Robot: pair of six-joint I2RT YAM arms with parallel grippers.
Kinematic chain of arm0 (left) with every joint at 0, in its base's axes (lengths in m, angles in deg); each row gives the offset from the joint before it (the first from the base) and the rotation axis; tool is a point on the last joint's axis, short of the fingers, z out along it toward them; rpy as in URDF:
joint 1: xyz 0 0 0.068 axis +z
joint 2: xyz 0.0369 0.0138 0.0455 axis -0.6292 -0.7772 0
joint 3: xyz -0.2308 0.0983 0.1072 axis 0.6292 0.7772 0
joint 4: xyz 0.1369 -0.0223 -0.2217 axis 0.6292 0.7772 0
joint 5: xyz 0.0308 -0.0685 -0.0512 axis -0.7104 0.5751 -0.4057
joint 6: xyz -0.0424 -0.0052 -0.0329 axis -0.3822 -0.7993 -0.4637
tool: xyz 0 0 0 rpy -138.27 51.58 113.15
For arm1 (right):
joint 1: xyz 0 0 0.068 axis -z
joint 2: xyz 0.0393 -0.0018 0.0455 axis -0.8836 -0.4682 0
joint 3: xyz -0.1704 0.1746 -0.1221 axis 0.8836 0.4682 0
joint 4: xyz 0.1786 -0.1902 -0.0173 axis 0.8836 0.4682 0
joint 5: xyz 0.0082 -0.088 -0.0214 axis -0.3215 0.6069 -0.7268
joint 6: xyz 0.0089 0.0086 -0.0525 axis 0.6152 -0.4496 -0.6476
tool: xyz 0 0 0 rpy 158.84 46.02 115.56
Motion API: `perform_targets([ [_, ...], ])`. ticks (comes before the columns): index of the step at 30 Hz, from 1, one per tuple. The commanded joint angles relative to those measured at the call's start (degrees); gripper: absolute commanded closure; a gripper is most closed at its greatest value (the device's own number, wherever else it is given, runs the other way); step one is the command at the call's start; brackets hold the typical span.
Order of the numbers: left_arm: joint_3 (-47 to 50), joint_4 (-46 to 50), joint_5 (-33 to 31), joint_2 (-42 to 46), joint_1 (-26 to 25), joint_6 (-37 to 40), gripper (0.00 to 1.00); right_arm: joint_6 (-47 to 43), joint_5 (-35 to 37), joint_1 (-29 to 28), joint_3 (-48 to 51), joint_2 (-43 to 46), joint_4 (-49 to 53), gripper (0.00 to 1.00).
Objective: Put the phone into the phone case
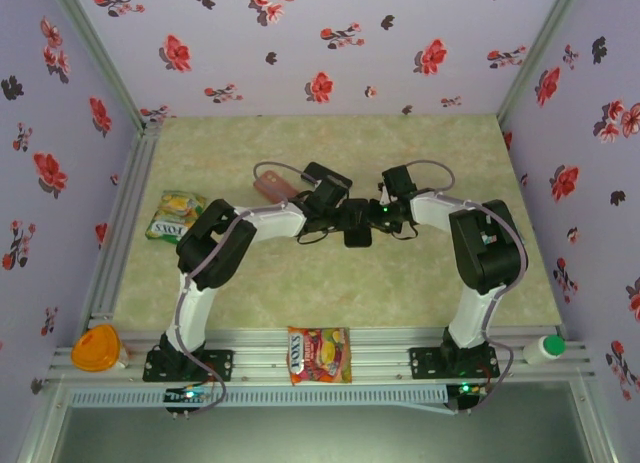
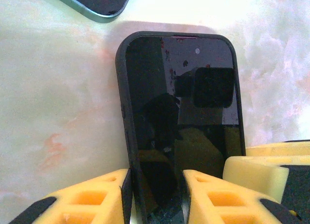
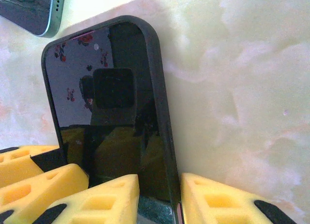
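The phone sat at centre frame in the top view, inside the black phone case. The left gripper and the right gripper were both narrowly parted and clamped across its edges. A teal-edged second phone lay upper left on the table

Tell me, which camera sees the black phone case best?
The left wrist view: the black phone case appears nearly face-on, its rim and top corners clear. The right wrist view shows it tilted sideways; in the top view it is a tiny dark patch.
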Motion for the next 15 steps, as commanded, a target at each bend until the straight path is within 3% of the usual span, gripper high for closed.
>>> perform_targets([
  [1, -2.02, -2.57, 3.94, -0.61, -2.39, 0.75, 0.65, 0.48, 0.62, 0.6, 0.28, 0.42, -0.99, 0.69],
  [7, -0.68, -2.02, 0.27, 1.69, -2.22, 1.59, 0.63, 0.65, 0.26, 0.59, 0.6, 1.74, -1.22, 0.57],
  [15, 2.56, -2.2, -2.7, 6.57, 0.08, 2.09, 0.62, 0.59, 1.37, 0.68, -0.74, 5.1, 1.43, 0.52],
])
